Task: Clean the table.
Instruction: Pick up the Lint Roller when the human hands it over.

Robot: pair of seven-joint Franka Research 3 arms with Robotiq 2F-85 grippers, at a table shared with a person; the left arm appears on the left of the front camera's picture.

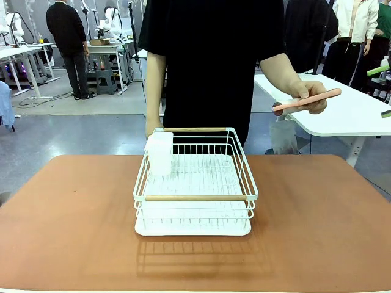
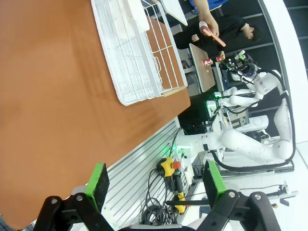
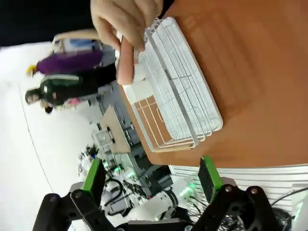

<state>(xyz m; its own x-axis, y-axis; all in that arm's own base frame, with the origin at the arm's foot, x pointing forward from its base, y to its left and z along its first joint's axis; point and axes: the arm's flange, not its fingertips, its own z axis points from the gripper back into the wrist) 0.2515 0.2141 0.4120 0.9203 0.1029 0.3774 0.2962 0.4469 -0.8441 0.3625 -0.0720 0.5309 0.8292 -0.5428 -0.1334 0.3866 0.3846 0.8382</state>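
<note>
Currently both pairs stand spread and empty: the left fingers point(image 2: 99, 185) and the right fingers point(image 3: 91, 176) hover back by the near edge of the reddish-brown matte tabletop point(image 1: 73, 201), which stretches out ahead of them. Well ahead of both, at its middle, sits a white wire dish rack with wooden handles point(image 1: 194, 198), with a white plastic cup point(image 1: 160, 154) in its far corner. Beyond the rack, a person's hand point(image 1: 303, 90) holds a pink stick-like utensil point(image 1: 311, 99) in the air. The likeliest trouble is a clash: if the utensil comes down toward the rack while an arm reaches in, fingers could meet the hand. The thin wires also offer a poor hold, so a lifted rack might tilt and shed the cup.
</note>
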